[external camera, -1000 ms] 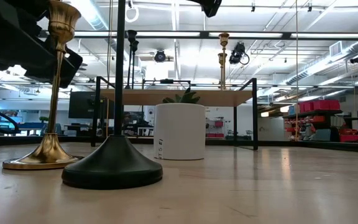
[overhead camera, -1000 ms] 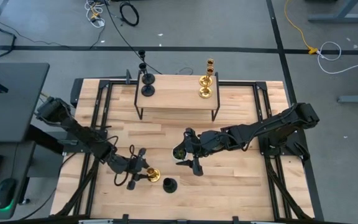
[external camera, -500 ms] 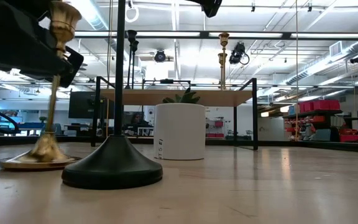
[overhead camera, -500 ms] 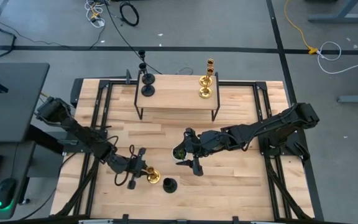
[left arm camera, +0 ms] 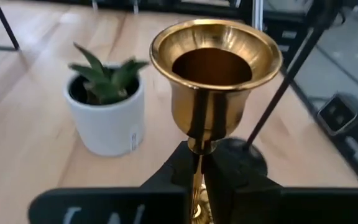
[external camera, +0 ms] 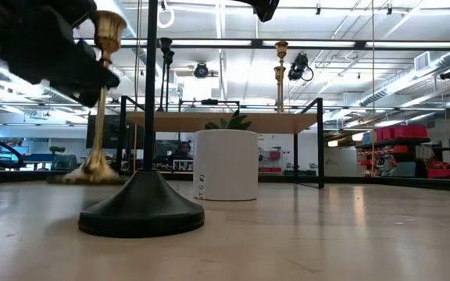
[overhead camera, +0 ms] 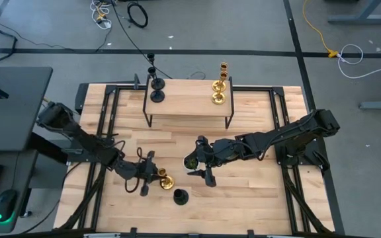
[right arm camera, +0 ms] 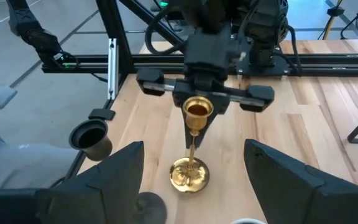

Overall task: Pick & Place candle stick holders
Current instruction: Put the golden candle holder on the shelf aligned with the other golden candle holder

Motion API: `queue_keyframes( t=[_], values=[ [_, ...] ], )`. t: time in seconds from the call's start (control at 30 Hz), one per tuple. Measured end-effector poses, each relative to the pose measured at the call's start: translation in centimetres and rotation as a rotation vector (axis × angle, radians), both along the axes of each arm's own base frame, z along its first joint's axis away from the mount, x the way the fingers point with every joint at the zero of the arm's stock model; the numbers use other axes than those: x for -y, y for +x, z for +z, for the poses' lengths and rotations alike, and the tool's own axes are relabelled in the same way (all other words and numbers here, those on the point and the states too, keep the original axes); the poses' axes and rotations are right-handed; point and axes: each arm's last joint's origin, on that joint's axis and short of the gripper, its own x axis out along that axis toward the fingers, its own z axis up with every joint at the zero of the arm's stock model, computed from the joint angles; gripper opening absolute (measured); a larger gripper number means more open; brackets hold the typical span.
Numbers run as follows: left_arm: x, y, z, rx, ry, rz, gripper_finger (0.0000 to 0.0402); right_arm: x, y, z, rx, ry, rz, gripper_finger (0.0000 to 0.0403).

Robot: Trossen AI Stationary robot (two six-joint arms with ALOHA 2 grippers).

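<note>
My left gripper (overhead camera: 152,175) is shut on a gold candle stick holder (overhead camera: 164,178) near the table's front left, with its base (external camera: 92,172) just off the wood. A black candle stick holder (overhead camera: 180,196) stands on its flared base (external camera: 141,211) close beside it. Two black holders (overhead camera: 157,89) and two gold holders (overhead camera: 218,92) stand on a raised wooden shelf (overhead camera: 189,106) at the back. My right gripper (overhead camera: 195,165) waits open at mid-table over a white pot (external camera: 226,164), facing the held holder (right arm camera: 192,143). My left gripper pinches the gold holder's thin stem (left arm camera: 196,155) just under the cup (left arm camera: 215,62) between its two fingers. The fingers come in level from the table's left and lie across the stem. The holder stays nearly upright, slightly tilted, lifted clear of the table.
The white pot with a green plant (left arm camera: 107,112) stands between the two grippers. The shelf's black metal legs (external camera: 320,144) rise from the table's far half. Bare wood lies at the front right (overhead camera: 256,198).
My left gripper has shut on the gold holder's stem and taken hold. The holder first tipped on its base, then came up off the table. It has moved a little toward the far edge with the gripper.
</note>
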Motion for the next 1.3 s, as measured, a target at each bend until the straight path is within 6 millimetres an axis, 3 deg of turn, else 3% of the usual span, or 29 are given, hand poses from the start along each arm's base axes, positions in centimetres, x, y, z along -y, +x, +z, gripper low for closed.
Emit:
queue_keyframes(
  t=[0.67, 1.03, 1.3],
  values=[
    [-2.8, -3.5, 9.1, 0.264, -0.04, 0.099, 0.0014, 0.6, 0.5, 0.8, 0.114, -0.037, -0.222, 0.0274],
    [-3.1, 0.0, 16.1, 0.168, 0.058, 0.187, 0.002, 0.1, 2.7, 0.0, 0.264, -0.051, -0.203, 0.0274],
    [-3.0, 3.1, 18.1, 0.138, 0.091, 0.12, 0.0018, 0.3, 2.8, 0.4, 0.303, -0.041, -0.217, 0.0274]
  ],
)
